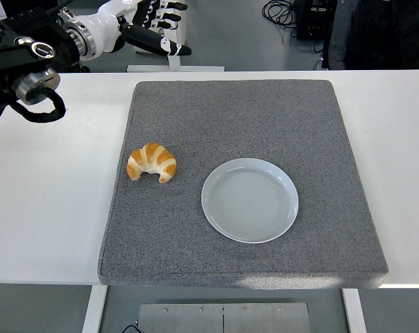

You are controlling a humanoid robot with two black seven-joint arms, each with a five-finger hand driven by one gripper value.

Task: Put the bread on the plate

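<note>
Left hand [150, 28]: raised at the table's far left corner, fingers spread, holding nothing.
Bread [152, 162]: croissant lying on the grey mat [265, 111], left part.
Plate [249, 200]: empty, on the mat, near the bread's right, not touching.

I see bright, even overhead light on the white worktop [57, 208], no glare; the croissant [151, 162] casts only a soft shadow (focus sharp throughout, edges undistorted).
</note>
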